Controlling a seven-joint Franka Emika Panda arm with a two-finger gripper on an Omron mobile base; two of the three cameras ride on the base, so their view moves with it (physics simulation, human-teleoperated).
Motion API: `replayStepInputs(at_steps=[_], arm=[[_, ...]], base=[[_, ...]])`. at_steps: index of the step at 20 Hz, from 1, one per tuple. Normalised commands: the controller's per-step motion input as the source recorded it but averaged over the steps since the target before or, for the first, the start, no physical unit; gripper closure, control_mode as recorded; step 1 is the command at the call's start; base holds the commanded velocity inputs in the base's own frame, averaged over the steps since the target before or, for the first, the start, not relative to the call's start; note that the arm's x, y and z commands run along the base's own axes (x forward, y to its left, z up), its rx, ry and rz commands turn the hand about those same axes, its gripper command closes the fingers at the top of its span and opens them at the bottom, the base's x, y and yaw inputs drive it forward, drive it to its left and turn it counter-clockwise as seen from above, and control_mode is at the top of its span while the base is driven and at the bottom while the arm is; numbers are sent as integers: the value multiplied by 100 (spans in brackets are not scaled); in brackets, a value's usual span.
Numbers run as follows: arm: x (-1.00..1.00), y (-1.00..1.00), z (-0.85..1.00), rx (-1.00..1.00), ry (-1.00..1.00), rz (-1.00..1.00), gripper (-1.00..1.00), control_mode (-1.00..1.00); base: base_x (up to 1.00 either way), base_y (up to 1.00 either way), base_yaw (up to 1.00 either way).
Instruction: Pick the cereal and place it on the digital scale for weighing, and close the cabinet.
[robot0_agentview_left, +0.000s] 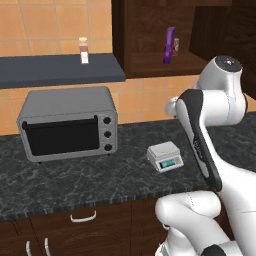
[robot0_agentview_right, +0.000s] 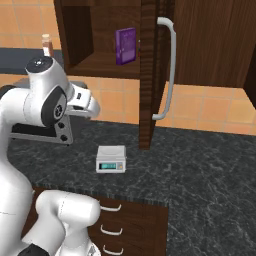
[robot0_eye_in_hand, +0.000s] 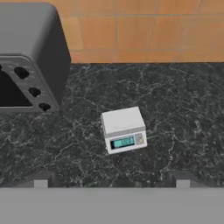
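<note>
The cereal (robot0_agentview_left: 170, 45) is a purple box standing upright on the shelf inside the open cabinet (robot0_agentview_right: 80, 35), seen from the front in the right base view (robot0_agentview_right: 125, 46). The cabinet's door (robot0_agentview_right: 150, 75) stands swung out, edge-on, with its silver bar handle (robot0_agentview_right: 170, 70). The digital scale (robot0_agentview_left: 165, 156) sits bare on the dark counter below (robot0_agentview_right: 111, 159). My gripper (robot0_eye_in_hand: 111, 183) hangs high above the counter, open, with nothing between its fingers, and it looks down on the scale (robot0_eye_in_hand: 124, 129).
A grey toaster oven (robot0_agentview_left: 67, 125) stands left of the scale. A red and dark can (robot0_agentview_left: 176, 46) stands beside the cereal. A small bottle (robot0_agentview_left: 84, 51) rests on the dark shelf (robot0_agentview_left: 55, 70) to the left. Drawers (robot0_agentview_right: 130, 225) run below the counter.
</note>
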Motion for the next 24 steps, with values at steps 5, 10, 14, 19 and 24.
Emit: replayStepInputs(at_steps=[5,10,14,19,24], arm=[[-30,-1,77,0,-22,-3,-100,-100],[-12,0,76,0,-4,-6,-100,-100],[-1,-3,46,0,-10,-2,-100,-100],[1,-7,29,0,-19,-1,-100,-100],[0,-3,31,0,-25,-2,-100,-100]], base=[[0,0,0],[0,0,0],[0,0,0],[0,0,0],[0,0,0]])
